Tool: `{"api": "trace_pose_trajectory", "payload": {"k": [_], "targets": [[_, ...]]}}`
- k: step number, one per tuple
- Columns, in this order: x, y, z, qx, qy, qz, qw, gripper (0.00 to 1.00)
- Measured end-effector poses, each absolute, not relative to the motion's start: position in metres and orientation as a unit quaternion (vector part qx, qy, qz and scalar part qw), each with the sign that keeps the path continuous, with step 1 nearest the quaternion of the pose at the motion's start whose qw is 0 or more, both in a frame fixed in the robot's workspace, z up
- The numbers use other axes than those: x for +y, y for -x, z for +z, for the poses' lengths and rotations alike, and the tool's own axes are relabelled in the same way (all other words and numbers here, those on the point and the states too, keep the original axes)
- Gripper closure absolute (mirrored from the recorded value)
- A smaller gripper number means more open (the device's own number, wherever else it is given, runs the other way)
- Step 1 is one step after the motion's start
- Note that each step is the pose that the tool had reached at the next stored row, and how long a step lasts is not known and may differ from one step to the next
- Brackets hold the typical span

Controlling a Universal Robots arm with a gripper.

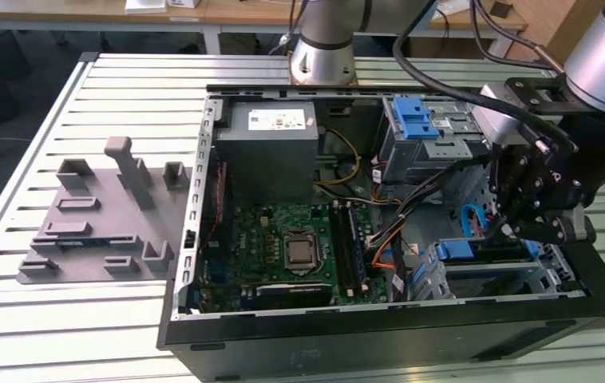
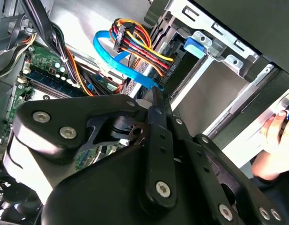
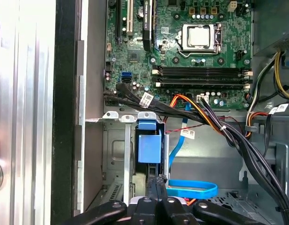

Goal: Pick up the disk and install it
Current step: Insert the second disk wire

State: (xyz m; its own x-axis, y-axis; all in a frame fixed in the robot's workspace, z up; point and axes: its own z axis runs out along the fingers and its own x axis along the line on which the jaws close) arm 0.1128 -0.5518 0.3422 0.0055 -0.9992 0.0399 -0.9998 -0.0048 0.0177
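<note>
The disk [image 1: 486,255] sits in the drive cage at the open computer case's front corner, on the exterior view's right. Its blue plastic end [image 3: 149,147] faces out of the slot in the first wrist view. My gripper [image 1: 516,233] hangs just above that cage. The black fingertips [image 3: 159,182] are pressed together with nothing between them, a short way from the blue end. In the second wrist view the gripper [image 2: 156,98] points toward the cage mouth and its blue tab [image 2: 196,47].
A blue flat cable [image 3: 191,190] and a coloured wire bundle [image 2: 135,40] run close by the fingers. The motherboard [image 1: 292,247], grey power supply [image 1: 270,140] and an upper bay with a blue latch [image 1: 414,120] fill the case. A grey fixture plate [image 1: 100,215] lies on the slatted table. A person's hand [image 2: 275,140] rests outside the case.
</note>
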Motion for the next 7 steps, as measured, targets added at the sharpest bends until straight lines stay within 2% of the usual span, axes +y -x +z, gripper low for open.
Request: {"api": "trace_pose_trajectory", "payload": {"k": [7], "targets": [[-0.5518, -0.1128, 0.3437, -0.705, -0.709, 0.008, 0.020, 0.89]]}}
